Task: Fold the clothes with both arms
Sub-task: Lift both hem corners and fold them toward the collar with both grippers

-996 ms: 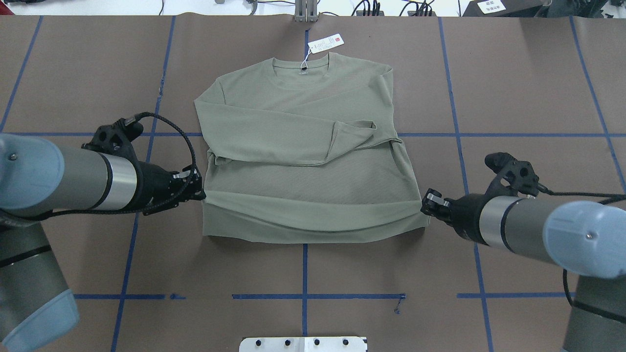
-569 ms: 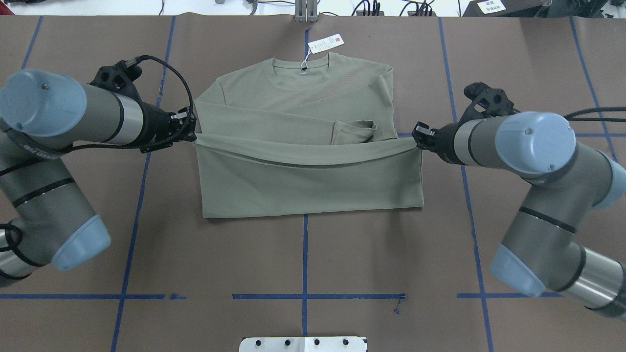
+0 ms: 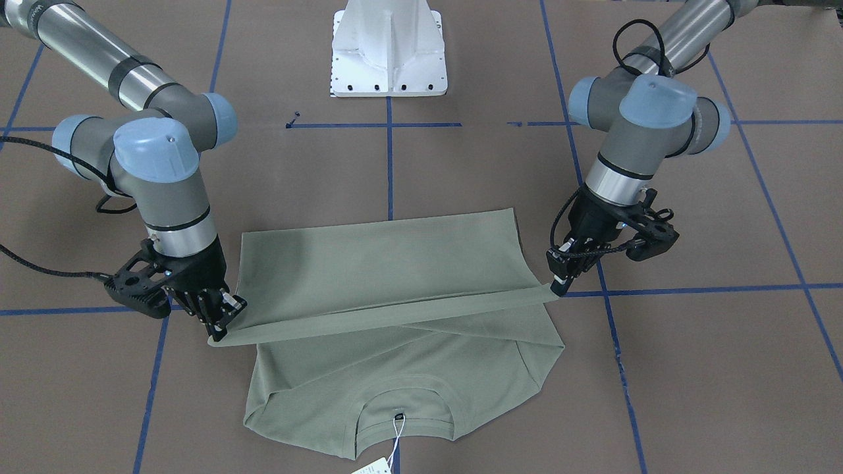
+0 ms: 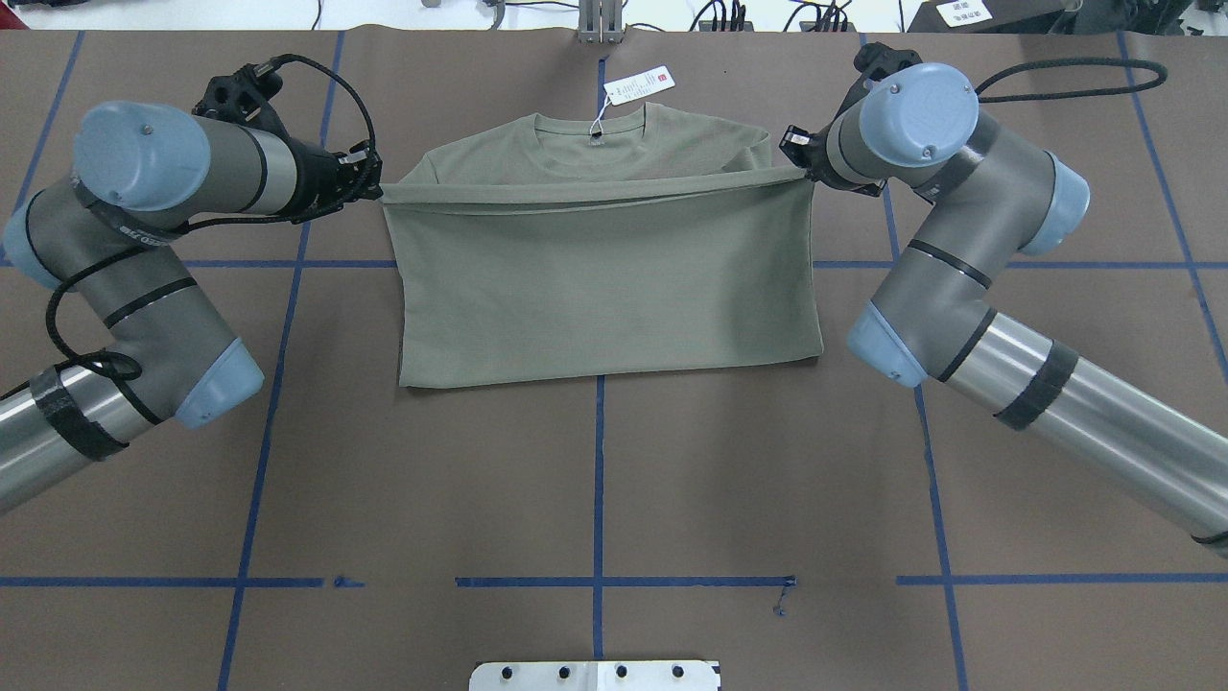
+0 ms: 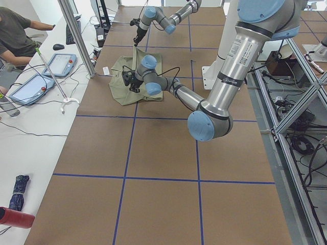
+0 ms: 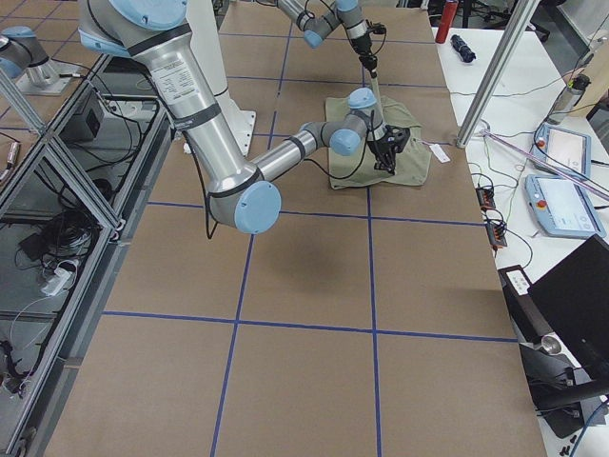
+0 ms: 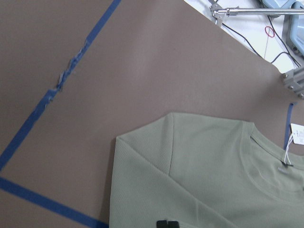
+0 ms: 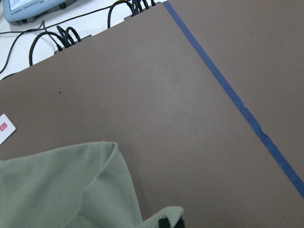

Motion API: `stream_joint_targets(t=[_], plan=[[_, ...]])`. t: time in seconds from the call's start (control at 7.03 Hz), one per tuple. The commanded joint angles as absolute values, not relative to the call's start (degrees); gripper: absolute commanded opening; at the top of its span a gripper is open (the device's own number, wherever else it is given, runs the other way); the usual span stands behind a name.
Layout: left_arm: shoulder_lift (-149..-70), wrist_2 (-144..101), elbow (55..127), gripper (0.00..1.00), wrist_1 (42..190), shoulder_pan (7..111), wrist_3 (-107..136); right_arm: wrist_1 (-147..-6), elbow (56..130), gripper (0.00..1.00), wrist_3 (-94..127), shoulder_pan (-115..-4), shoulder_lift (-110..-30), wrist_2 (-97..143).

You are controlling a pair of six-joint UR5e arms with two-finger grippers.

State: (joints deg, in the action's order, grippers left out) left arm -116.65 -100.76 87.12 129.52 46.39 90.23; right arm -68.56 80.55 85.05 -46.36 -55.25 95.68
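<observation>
While their jaws each pinch 1 hem corner, left gripper point(image 4: 374, 188) and right gripper point(image 4: 798, 161) hold the shirt point(image 4: 604, 288) folded, hem taut near neckline.

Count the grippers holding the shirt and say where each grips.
2. The left gripper pinches the shirt's lifted hem at the corner on the robot's left; the right gripper pinches the opposite corner. None appears hidden.
</observation>
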Motion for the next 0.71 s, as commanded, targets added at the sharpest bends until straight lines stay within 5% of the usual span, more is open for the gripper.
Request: stream_joint_targets(t=[0.0,0.57], plan=[[-118.39,-98.88,82.98,0.00,130.96,47.11,86.67,-68.38,70.52,0.00,84.20,-46.85,-48.54,95.80],[-119.09,-97.91,76.39,0.00,136.66,47.20,85.87,-68.38,64.16,0.00,83.68,-46.76,-43.86,96.06]])
